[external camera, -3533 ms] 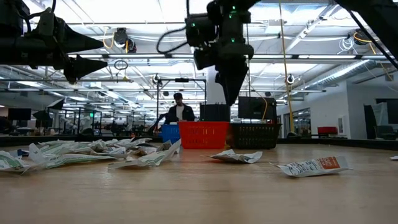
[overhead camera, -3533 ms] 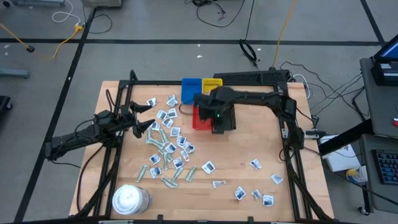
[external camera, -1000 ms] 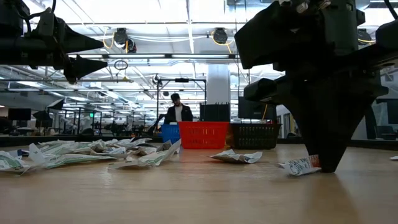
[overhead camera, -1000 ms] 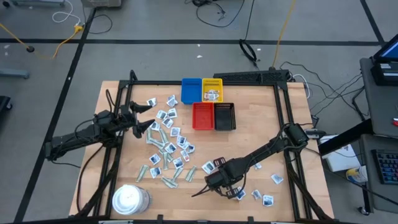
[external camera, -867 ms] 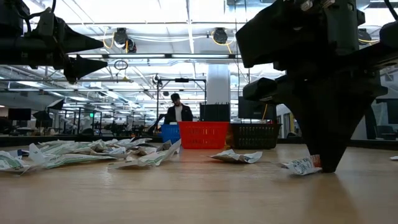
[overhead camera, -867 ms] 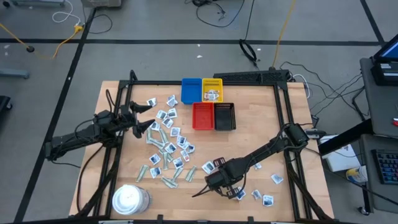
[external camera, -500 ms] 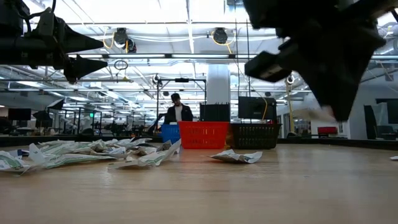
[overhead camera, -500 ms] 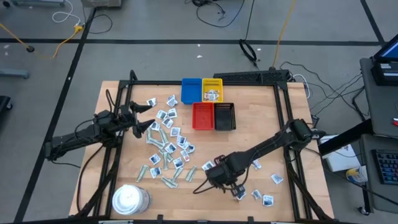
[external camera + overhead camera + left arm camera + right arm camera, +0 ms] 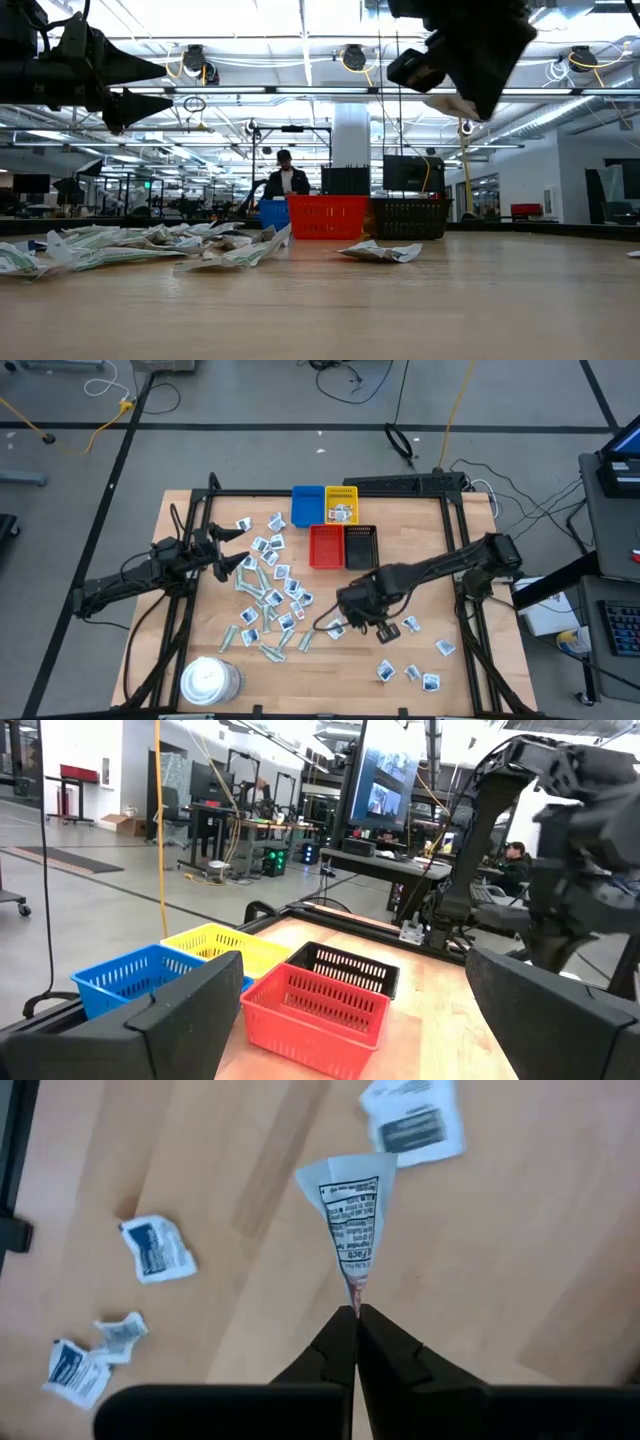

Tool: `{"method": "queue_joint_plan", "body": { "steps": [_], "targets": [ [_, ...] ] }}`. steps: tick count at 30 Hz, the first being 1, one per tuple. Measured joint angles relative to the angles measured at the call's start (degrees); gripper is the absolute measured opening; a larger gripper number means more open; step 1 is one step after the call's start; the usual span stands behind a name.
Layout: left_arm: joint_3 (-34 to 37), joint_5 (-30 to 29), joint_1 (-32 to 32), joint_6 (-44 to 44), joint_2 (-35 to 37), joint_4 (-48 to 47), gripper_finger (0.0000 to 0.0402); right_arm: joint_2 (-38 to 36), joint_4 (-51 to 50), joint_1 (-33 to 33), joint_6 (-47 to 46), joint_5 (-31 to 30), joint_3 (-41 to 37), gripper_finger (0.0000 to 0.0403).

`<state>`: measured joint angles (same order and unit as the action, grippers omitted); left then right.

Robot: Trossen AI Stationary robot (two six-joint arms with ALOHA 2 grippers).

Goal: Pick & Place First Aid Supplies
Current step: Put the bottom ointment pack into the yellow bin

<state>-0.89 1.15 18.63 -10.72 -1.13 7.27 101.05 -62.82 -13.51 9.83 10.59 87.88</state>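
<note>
While the left gripper [image 9: 232, 547] waits with jaws apart beside the packet pile [image 9: 268, 595], the right gripper [image 9: 350, 622] is clamped on one packet [image 9: 351, 1215], lifted off the table [image 9: 440, 690]. Packet's long axis runs straight out from the fingertips; trays [image 9: 336, 528] lie well beyond. White wrapper, dark print, reddish end.

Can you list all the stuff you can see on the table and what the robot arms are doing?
Packets: dozens, white and pale green, scattered mid-left, a few front-right.
Held packet: one, white with print, pinched above the table.
Trays: four, blue, yellow, red, black, clustered at the back.
Tub: one, white, front-left corner.
Table: one, light wood.
People: at least two, in the background.
Left gripper: fingers open, waiting at left.
Right gripper: fingers shut on the held packet.
</note>
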Motion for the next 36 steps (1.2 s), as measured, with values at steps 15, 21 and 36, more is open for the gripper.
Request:
{"method": "queue_joint_plan", "body": {
  "steps": [15, 21, 36],
  "targets": [
    [0.02, -0.02, 0.0, 0.0, 0.02, 0.0, 0.039, -0.45, -0.82, 13.29, 0.35, -0.37, 0.02, 0.0],
    [0.02, -0.02, -0.01, 0.0, 0.02, 0.0, 0.039, -0.45, -0.78, 22.76, 0.34, -0.57, 0.02, 0.0],
    [0.01, -0.02, -0.01, -0.01, 0.01, 0.0, 0.039, -0.45, -0.41, 43.59, -0.18, -10.58, 0.02, 0.0]
  ]
}}
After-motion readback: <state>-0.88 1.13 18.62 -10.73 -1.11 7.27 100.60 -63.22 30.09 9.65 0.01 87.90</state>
